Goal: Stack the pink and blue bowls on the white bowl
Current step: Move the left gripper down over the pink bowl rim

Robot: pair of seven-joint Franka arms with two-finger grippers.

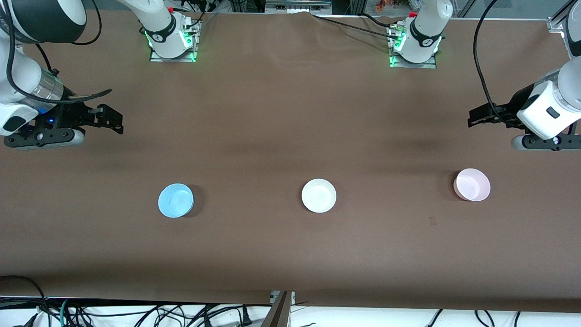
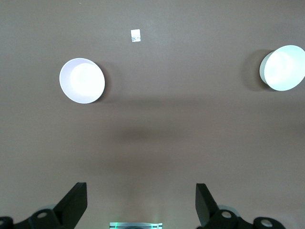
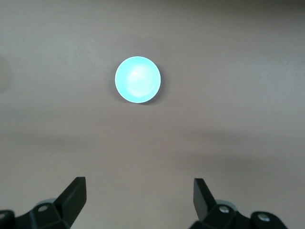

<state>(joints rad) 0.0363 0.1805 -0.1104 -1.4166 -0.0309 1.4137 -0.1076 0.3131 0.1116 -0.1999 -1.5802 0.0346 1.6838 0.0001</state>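
Three small bowls stand in a row on the brown table. The light blue bowl (image 1: 175, 200) is toward the right arm's end, the white bowl (image 1: 318, 195) is in the middle, and the pale pink bowl (image 1: 472, 185) is toward the left arm's end. My right gripper (image 1: 113, 121) is open and empty, up above the table at its own end; its wrist view shows the blue bowl (image 3: 138, 79) ahead of the gripper (image 3: 139, 187). My left gripper (image 1: 475, 119) is open and empty above its end; its wrist view shows the pink bowl (image 2: 82, 80), the white bowl (image 2: 282, 67) and the gripper (image 2: 141, 191).
A small tape mark (image 1: 432, 221) lies on the table a little nearer to the front camera than the pink bowl; it also shows in the left wrist view (image 2: 136, 35). Both arm bases (image 1: 172, 43) (image 1: 414, 47) stand along the table's back edge. Cables (image 1: 136, 313) hang below the front edge.
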